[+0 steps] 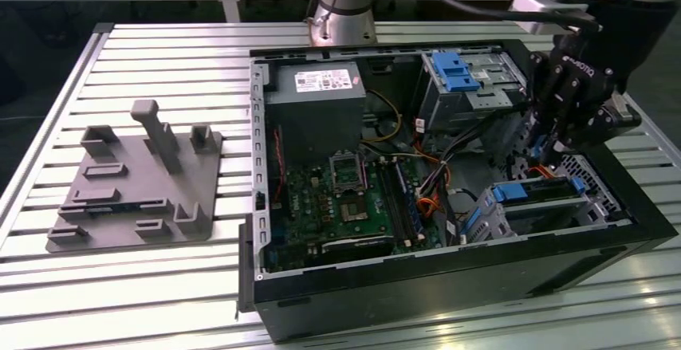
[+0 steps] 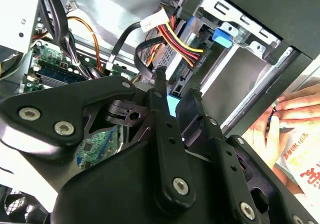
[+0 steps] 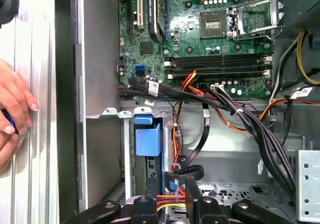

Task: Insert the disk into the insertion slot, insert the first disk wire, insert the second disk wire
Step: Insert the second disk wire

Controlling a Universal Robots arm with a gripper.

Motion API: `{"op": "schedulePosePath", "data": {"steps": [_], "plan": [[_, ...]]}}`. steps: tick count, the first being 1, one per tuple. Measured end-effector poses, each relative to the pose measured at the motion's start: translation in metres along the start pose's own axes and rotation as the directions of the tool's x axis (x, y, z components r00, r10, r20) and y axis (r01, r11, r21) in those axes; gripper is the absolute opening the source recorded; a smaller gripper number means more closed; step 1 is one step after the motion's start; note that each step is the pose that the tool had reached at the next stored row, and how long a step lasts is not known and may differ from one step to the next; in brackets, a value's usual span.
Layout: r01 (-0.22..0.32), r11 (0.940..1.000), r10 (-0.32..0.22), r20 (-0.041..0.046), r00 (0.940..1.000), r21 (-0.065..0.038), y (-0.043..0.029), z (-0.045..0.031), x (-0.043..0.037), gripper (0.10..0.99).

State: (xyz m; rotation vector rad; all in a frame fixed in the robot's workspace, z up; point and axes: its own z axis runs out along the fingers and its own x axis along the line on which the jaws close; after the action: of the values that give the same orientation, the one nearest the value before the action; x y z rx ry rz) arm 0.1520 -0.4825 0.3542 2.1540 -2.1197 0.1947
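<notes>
Part open around the blue plug [image 3: 171, 181] of a black disk wire [image 3: 196, 171], the gripper [image 2: 177, 84] hangs inside the open computer case [image 1: 447, 274] just beside the disk [image 1: 535, 191], which lies seated in the insertion slot [image 1: 607, 203] at the case's near corner on the exterior view's right.

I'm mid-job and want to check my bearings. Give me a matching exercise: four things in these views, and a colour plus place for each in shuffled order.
Things:
1. gripper
2. fixture plate
3. latch
4. motherboard

Colour and place:
A. grey, on the slatted table, outside the case
B. green, on the case's floor
C. black, above the drive cage at the exterior view's right
D. blue, on the taller cage inside the case

Pairs: 1-C, 2-A, 3-D, 4-B
</notes>
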Motion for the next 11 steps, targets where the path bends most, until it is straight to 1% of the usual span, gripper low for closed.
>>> {"op": "schedulePosePath", "data": {"steps": [1,2,6,11], "plan": [[0.001,1.0000,-0.001,-0.0040,1.0000,0.002,0.0003,0.0000,-0.0017,0.357],[0.002,1.0000,-0.002,-0.0102,0.9999,0.003,0.0008,-0.0002,-0.0031,0.357],[0.008,1.0000,-0.007,-0.0462,0.9989,0.004,0.0023,0.0009,-0.0078,0.357],[0.016,0.9998,-0.016,-0.0711,0.9973,0.006,0.0030,0.0046,-0.0128,0.357]]}}
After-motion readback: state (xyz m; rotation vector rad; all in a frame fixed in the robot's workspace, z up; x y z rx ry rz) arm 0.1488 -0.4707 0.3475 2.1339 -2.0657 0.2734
